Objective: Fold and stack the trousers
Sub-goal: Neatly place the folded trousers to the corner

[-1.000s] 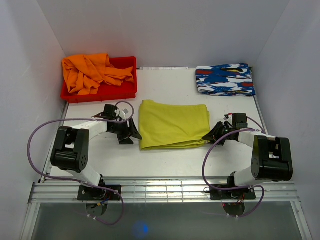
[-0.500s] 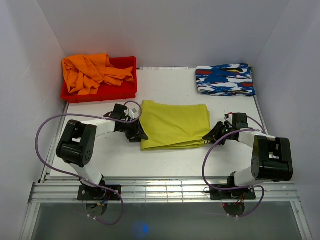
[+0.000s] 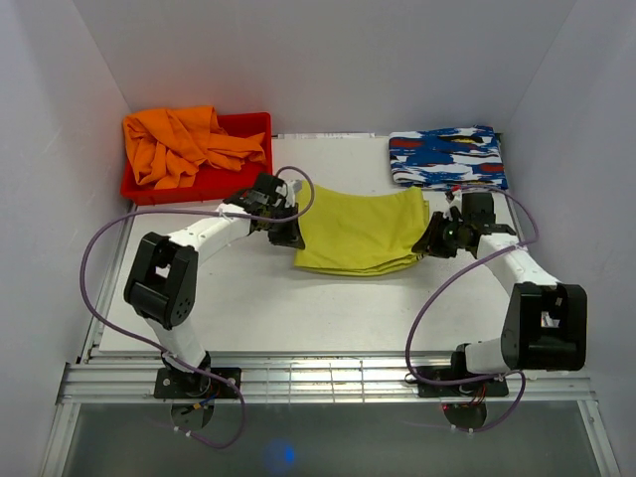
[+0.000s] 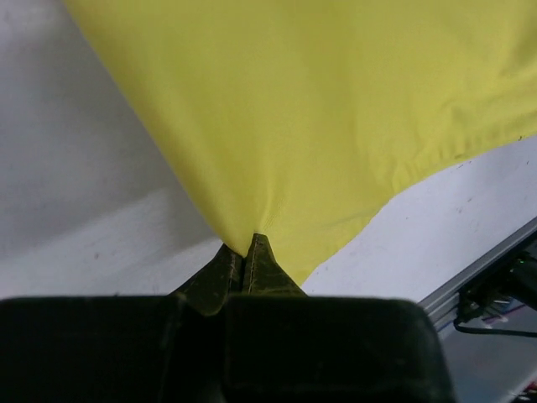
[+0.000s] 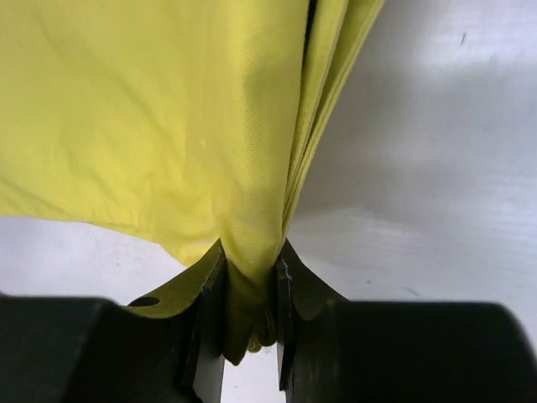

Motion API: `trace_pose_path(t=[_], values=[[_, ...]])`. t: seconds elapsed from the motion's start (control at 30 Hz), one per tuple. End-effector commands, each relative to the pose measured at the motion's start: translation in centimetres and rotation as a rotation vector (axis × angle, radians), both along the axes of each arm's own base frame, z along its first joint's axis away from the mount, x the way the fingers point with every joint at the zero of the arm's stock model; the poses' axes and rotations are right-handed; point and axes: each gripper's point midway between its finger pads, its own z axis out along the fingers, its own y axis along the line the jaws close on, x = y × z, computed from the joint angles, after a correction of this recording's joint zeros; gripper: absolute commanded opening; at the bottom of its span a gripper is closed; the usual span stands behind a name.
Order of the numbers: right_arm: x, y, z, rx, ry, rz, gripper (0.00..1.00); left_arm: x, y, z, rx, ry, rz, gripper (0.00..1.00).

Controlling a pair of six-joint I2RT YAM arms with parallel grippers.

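Note:
The yellow-green trousers (image 3: pixel 363 231) are folded into a rectangle and hang lifted between both arms over the middle of the table. My left gripper (image 3: pixel 293 234) is shut on the trousers' left edge; in the left wrist view the cloth (image 4: pixel 319 117) fans out from its closed fingertips (image 4: pixel 245 252). My right gripper (image 3: pixel 429 241) is shut on the right edge, where a thick bunch of trousers folds (image 5: pixel 252 252) sits between its fingers (image 5: pixel 285 281). The striped waistband is hidden.
A red bin (image 3: pixel 214 184) with an orange garment (image 3: pixel 179 144) stands at the back left. A folded blue, white and red patterned cloth (image 3: pixel 447 159) lies at the back right. The table's metal front rail (image 3: pixel 328 378) runs near the arm bases.
The left gripper moved right to the trousers' left edge and shut on it. Both arms then lifted the trousers and carried them toward the back of the table.

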Motion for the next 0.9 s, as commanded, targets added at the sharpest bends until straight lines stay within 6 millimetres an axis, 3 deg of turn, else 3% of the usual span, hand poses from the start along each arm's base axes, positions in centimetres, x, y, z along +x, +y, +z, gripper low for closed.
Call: trace_pose_path(t=[0.0,0.03,0.1,0.13,0.23,0.27,0.33,0.37,0.47,0.5,0.57,0.6,0.67,0.7,0.73,0.77,0.8,0.83,0.87], values=[[3.1,-1.5,5.1,-0.250,-0.249,0.100,0.08,2.0,-0.8,2.3,0.116,-0.174,-0.102,0.00],[3.4,-1.7,5.6,-0.299,-0.276,0.106,0.08,2.9,-1.4,3.3,0.121,-0.217,-0.108,0.00],[3.9,-2.4,6.9,-0.359,-0.326,0.116,0.08,4.0,-1.8,3.4,0.143,-0.249,-0.123,0.00],[4.3,-3.1,7.5,-0.412,-0.351,0.114,0.08,5.1,-2.5,4.6,0.136,-0.286,-0.125,0.00],[5.1,-4.3,9.2,-0.511,-0.422,0.138,0.08,7.1,-3.3,5.0,0.159,-0.333,-0.135,0.00],[5.3,-4.5,9.9,-0.528,-0.445,0.138,0.08,8.3,-4.0,6.6,0.140,-0.380,-0.130,0.00],[6.1,-4.9,11.2,-0.563,-0.491,0.133,0.08,9.6,-4.9,7.4,0.128,-0.423,-0.142,0.00],[6.6,-5.0,12.4,-0.578,-0.526,0.134,0.08,10.6,-5.6,9.1,0.103,-0.469,-0.143,0.00],[7.8,-5.8,14.3,-0.628,-0.579,0.112,0.08,12.2,-7.2,11.5,0.067,-0.563,-0.168,0.00],[8.5,-6.0,15.9,-0.639,-0.615,0.098,0.08,13.1,-8.0,13.5,0.028,-0.620,-0.172,0.00],[9.9,-6.9,17.5,-0.670,-0.657,0.063,0.08,14.1,-9.1,15.6,-0.016,-0.700,-0.179,0.00],[10.6,-7.2,19.3,-0.678,-0.699,0.041,0.08,14.5,-9.7,17.0,-0.043,-0.739,-0.185,0.00],[12.3,-8.5,20.6,-0.709,-0.731,0.001,0.08,15.8,-10.8,17.8,-0.068,-0.797,-0.176,0.00],[13.1,-9.1,22.3,-0.725,-0.768,-0.020,0.08,16.6,-11.4,19.5,-0.090,-0.844,-0.170,0.00],[13.7,-9.8,22.7,-0.737,-0.774,-0.038,0.08,17.3,-11.9,20.0,-0.102,-0.862,-0.163,0.00],[14.7,-11.3,22.1,-0.755,-0.748,-0.060,0.08,18.5,-12.7,18.5,-0.108,-0.846,-0.159,0.00],[15.5,-12.2,22.6,-0.767,-0.756,-0.079,0.08,19.3,-13.4,18.7,-0.125,-0.862,-0.159,0.00],[16.2,-13.7,24.0,-0.785,-0.776,-0.117,0.08,20.1,-14.3,21.0,-0.169,-0.914,-0.165,0.00],[17.3,-14.5,23.5,-0.797,-0.765,-0.126,0.08,21.0,-15.0,21.7,-0.200,-0.952,-0.150,0.00]])
